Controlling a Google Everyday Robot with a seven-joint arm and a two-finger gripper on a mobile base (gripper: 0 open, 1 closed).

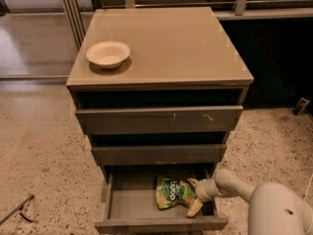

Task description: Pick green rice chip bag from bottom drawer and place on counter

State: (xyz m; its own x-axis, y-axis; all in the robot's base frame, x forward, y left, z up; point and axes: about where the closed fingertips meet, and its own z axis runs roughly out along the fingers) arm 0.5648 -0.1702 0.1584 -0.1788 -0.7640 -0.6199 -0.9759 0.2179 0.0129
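The bottom drawer [132,204] is pulled open under the two upper drawers. The green rice chip bag [172,192] lies flat on its grey inside, right of centre. My gripper [193,196] reaches in from the right, down inside the drawer at the bag's right edge. It is open, with one pale fingertip [194,208] in front of the bag's corner and the other behind it. The bag rests on the drawer floor. The counter [171,43] is the glossy beige top of the cabinet.
A white bowl [108,54] stands on the counter's left front part. The middle drawer [159,153] and top drawer [159,117] stick out slightly above the open one. Speckled floor surrounds the cabinet; a dark tool lies at bottom left [17,209].
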